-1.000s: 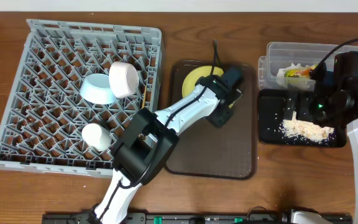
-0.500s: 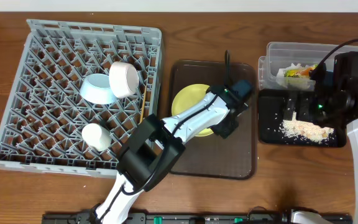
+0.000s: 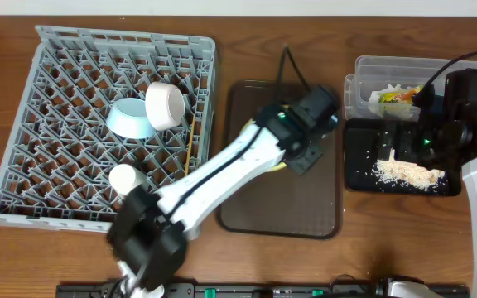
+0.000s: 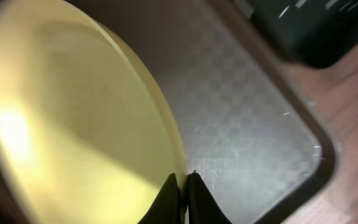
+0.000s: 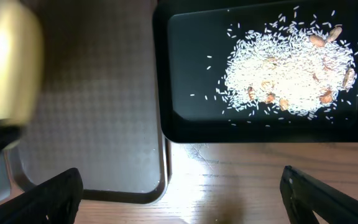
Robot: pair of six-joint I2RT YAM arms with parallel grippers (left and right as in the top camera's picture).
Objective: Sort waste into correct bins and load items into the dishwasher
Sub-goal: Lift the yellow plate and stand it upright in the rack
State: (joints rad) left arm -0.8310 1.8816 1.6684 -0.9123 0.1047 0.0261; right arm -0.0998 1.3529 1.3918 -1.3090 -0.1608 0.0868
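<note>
My left gripper (image 4: 182, 186) is shut on the rim of the round yellow plate (image 4: 73, 112) and holds it tilted over the brown tray (image 4: 247, 124). In the overhead view the left gripper (image 3: 305, 147) and arm hide most of the plate. My right gripper (image 5: 182, 199) is open and empty, high above the black tray (image 5: 185, 124) that holds the rice scraps (image 5: 291, 68). The wrapper (image 3: 397, 95) lies in the clear tub (image 3: 371, 68). The light blue bowl (image 3: 131, 117), the white bowl (image 3: 166, 105) and the chopsticks (image 3: 190, 142) are in the grey dish rack (image 3: 65, 74).
A small white cup (image 3: 128, 180) also stands in the rack. The brown tray (image 3: 305, 207) lies between the rack and the black tray (image 3: 358, 165). The right arm (image 3: 466, 116) hangs over the right edge of the table.
My left arm has swung and lifted the yellow plate off the brown tray; the plate lay flat and in plain view before and is now tilted and mostly hidden. The right arm has not moved.
</note>
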